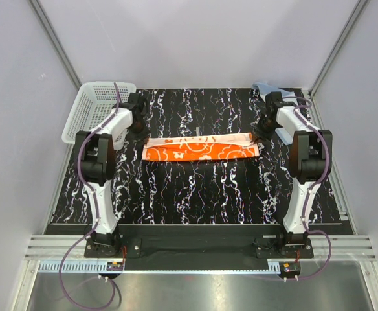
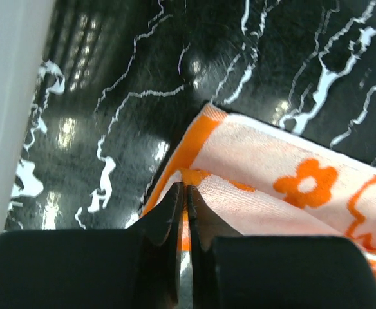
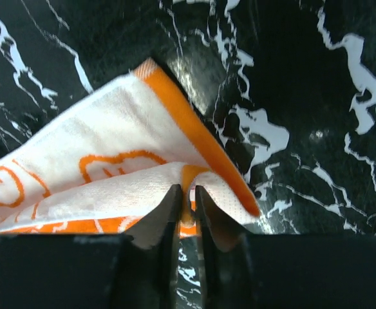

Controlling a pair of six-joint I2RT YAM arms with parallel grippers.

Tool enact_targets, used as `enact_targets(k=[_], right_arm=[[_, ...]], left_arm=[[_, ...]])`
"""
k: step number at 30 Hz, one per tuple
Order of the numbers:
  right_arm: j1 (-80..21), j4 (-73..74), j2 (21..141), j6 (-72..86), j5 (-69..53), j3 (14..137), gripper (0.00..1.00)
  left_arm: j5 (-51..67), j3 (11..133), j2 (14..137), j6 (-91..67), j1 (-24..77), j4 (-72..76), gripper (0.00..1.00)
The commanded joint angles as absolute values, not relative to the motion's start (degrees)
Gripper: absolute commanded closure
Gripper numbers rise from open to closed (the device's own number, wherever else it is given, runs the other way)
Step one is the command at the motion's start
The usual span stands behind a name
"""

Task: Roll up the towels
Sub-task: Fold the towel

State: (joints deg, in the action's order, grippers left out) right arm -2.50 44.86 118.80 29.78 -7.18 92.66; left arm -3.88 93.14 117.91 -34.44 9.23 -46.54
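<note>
Basket: a white mesh basket [image 1: 95, 111] stands at the far left corner of the black marbled table [image 1: 195, 188], just behind the left arm.
Left gripper: the left gripper [image 2: 183, 188] is down at the left end of the orange towel [image 1: 202, 149]. Its jaws are clenched to a thin slit, with the cloth's folded corner pinched at the tips.
Orange towel: it is folded into a long narrow strip. It lies flat across the far half of the table, stretched left to right between the two grippers, with white prints on top.
Right gripper: the right gripper [image 3: 186, 188] is down at the strip's right end. Its jaws are nearly together, nipping the corner fold, and orange cloth shows in the slit.
Blue towel: the light blue towel [image 1: 265, 86] lies at the far right corner, partly hidden by the right arm.
</note>
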Motion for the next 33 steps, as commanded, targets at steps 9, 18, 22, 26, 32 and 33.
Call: enact_targets(k=[9, 18, 22, 26, 32, 33], right_arm=[[-0.8, 45.6, 118.1, 27.3, -6.4, 103.1, 0.22], [-0.9, 44.5, 104.9, 25.6, -1.6, 92.1, 0.12], [-0.9, 40.5, 100.7, 26.0, -5.9, 82.9, 0.13], [-0.9, 37.2, 100.5, 26.7, -9.0, 76.8, 0.15], [-0.9, 35.3, 102.6, 27.3, -10.5, 73.6, 0.23], [-0.9, 34.9, 102.9, 27.5, -10.5, 73.2, 0.23]], left_arm=[[-5.6, 101.2, 117.8, -33.7, 8.3, -47.4, 0.4], [-6.7, 94.5, 106.7, -34.3, 9.0, -46.8, 0.19], [-7.9, 90.4, 103.1, -34.6, 10.1, -46.2, 0.2], [-7.4, 79.1, 98.2, -35.9, 11.5, -43.2, 0.21], [-6.0, 69.4, 96.4, -37.2, 12.0, -38.1, 0.22], [-5.5, 67.7, 96.5, -37.3, 12.0, -37.1, 0.23]])
